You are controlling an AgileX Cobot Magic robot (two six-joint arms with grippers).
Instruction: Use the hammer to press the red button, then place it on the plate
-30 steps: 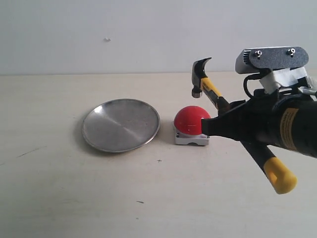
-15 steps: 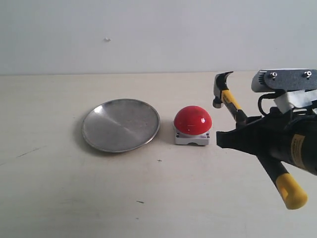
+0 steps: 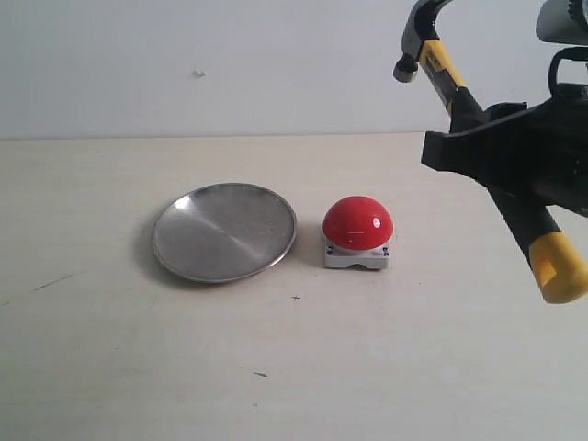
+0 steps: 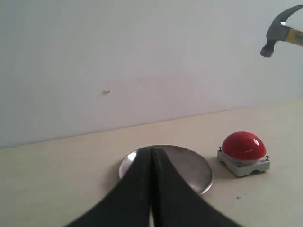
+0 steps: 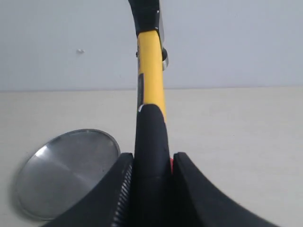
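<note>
The plate (image 3: pixel 225 231) is brushed silver metal, finely streaked, with a soft sheen. The red button (image 3: pixel 357 223) has a glossy dome, probably plastic, showing a bright highlight; its grey base is matt. The hammer (image 3: pixel 441 66) has a dark, smooth steel head, a shiny yellow neck and a matt black grip. The fingers (image 5: pixel 194 189) look like matt black plastic, one ribbed inside. The table (image 3: pixel 110 367) is pale, matt and lightly scuffed.

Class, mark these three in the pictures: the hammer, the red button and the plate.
hammer (image 5: pixel 150 75): right wrist view, on its yellow neck.
red button (image 3: pixel 357 220): exterior view, on the red dome.
plate (image 3: pixel 225 230): exterior view, on its bare middle.
</note>
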